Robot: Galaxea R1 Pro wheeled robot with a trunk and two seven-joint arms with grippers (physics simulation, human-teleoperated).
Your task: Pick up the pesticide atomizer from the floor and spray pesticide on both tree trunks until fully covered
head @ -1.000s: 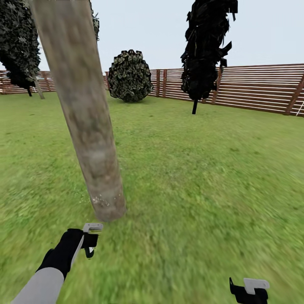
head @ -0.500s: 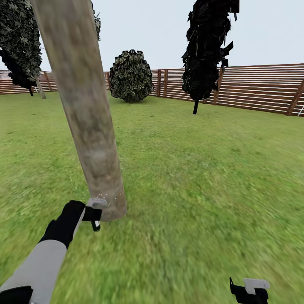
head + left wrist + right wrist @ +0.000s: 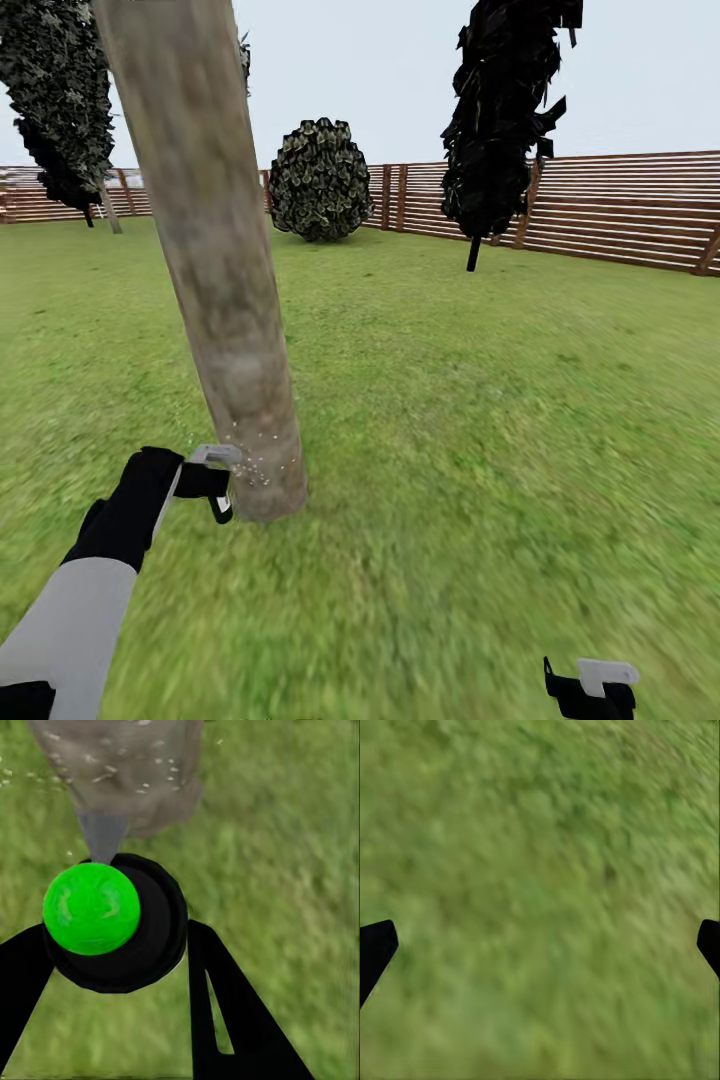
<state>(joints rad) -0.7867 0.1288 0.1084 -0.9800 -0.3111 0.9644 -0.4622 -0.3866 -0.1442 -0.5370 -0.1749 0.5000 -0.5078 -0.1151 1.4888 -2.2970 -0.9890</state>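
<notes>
Grey-beige and mottled, the tree trunk [image 3: 215,270] is seen in the head view rising at a slant from the lawn [image 3: 480,420], with the left pincer [image 3: 222,485] held just beside its base. The pesticide atomizer [image 3: 214,455] is gripped there, its grey nozzle turned toward the bark, and pale specks are scattered over the lowest part of the trunk (spray droplets, in all likelihood). Higher up no such specks can be made out, so most of the trunk is judged to be left uncovered. The right pincer [image 3: 590,690] hangs low over the grass, well apart from the tree. A round dark bush [image 3: 320,180] and the slatted wooden fence [image 3: 620,205] are seen behind.

In the left wrist view the atomizer [image 3: 112,921] is clamped between the black fingers [image 3: 232,1012], its bright green spot uppermost, and its nozzle is pointed at the trunk base [image 3: 127,772], where white flecks are visible.

In the right wrist view only the tips of the fingers [image 3: 375,949] are seen, spread wide over the grass with nothing between them.

For the step to be done well, the nozzle should be kept aimed squarely at the bark and near it while the arm is raised slowly, so that each band is flecked before the next is begun; the far side will call for a shift around the tree.
</notes>
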